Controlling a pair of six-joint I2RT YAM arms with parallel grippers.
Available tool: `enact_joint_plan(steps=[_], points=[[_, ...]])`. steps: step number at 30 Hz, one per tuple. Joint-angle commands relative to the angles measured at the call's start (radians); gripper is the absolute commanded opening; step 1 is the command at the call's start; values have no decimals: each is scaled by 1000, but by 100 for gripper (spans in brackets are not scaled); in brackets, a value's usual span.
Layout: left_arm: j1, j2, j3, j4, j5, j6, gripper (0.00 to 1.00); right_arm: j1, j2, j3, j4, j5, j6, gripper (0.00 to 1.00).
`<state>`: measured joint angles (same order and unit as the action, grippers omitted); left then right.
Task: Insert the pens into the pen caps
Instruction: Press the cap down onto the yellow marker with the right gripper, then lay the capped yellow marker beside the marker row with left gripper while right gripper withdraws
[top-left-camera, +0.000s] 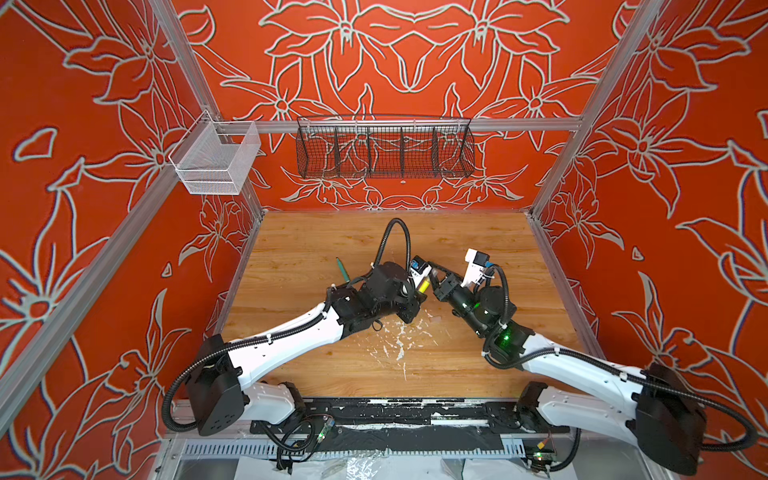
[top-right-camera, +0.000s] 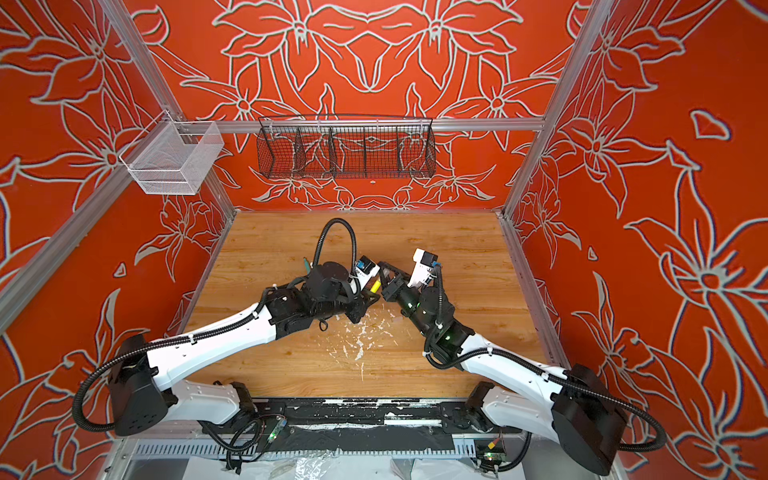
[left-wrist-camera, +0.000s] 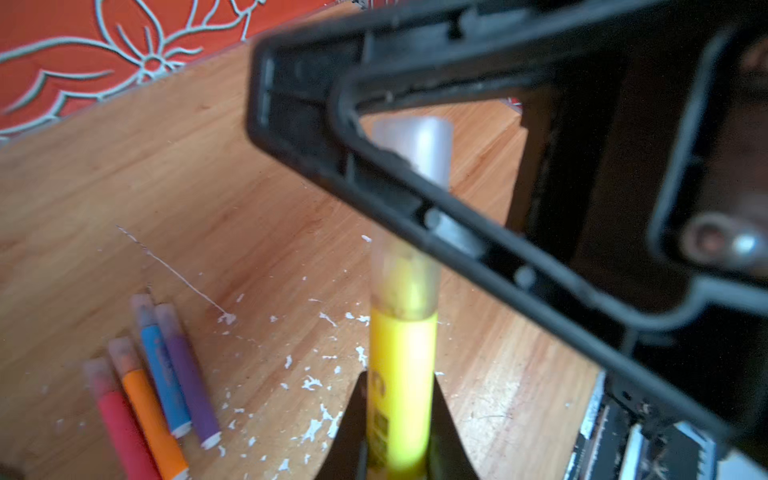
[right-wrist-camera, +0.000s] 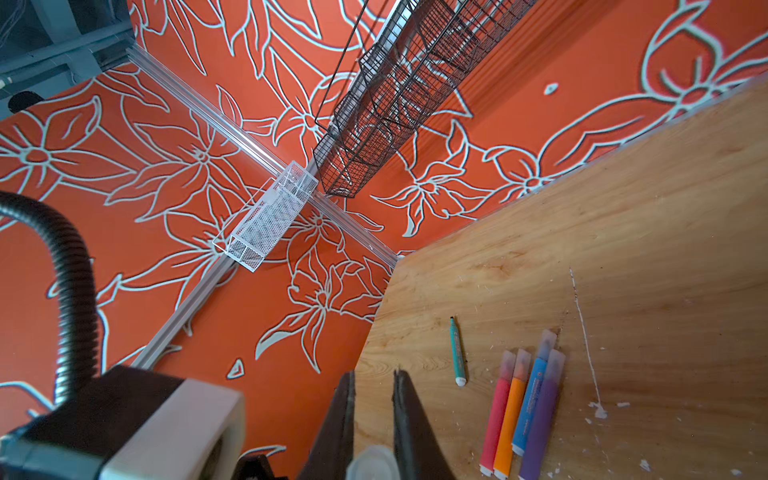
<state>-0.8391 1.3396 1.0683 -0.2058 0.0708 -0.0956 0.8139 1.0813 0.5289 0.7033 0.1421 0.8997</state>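
My left gripper (left-wrist-camera: 399, 376) is shut on the yellow pen (left-wrist-camera: 401, 374), which shows in both top views (top-left-camera: 424, 286) (top-right-camera: 375, 286). A clear pen cap (left-wrist-camera: 419, 145) sits over the pen's tip, and my right gripper (right-wrist-camera: 374, 374) is shut on this cap (right-wrist-camera: 372, 463), its black fingers (left-wrist-camera: 415, 199) crossing it. The two grippers (top-left-camera: 420, 293) (top-left-camera: 434, 277) meet above the middle of the table. Pink-red (right-wrist-camera: 496, 419), orange (right-wrist-camera: 513, 415), blue (right-wrist-camera: 534, 399) and purple (right-wrist-camera: 544, 415) pens lie side by side, each with a cap on. A green pen (top-left-camera: 343, 269) lies alone; my left arm hides the four capped pens from the top views.
A black wire basket (top-left-camera: 384, 151) hangs on the back wall and a white mesh basket (top-left-camera: 216, 162) on the left rail. White paint flecks (top-left-camera: 395, 340) dot the wooden table (top-left-camera: 457, 361) in front of the grippers. Red patterned walls close three sides.
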Motion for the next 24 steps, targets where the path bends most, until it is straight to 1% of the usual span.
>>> enact_joint_plan(steps=[1,3,6,9,11,15,17,20,22,24], points=[[57,-90,84,408,-33,-95,0,110,24,-57,-175,-248,8,0],[49,-106,59,405,-76,-65,0,115,23,-50,-203,-230,8,0],[25,-110,31,411,-192,-4,0,123,28,-37,-243,-211,8,0],[23,-109,12,405,-260,-11,0,122,25,-23,-276,-195,-1,1],[24,-111,-1,374,-293,-40,0,121,-1,-14,-320,-171,-14,27],[41,-139,-106,318,-318,-156,0,109,-112,-9,-431,-84,-69,50],[85,-162,-173,273,-285,-234,0,98,-179,-5,-507,-24,-83,58],[202,-203,-268,215,-206,-312,0,79,-272,-14,-570,51,-134,64],[287,-220,-315,187,-183,-326,0,69,-311,-25,-592,95,-165,67],[341,-209,-357,192,-195,-297,0,62,-319,-36,-616,149,-196,69]])
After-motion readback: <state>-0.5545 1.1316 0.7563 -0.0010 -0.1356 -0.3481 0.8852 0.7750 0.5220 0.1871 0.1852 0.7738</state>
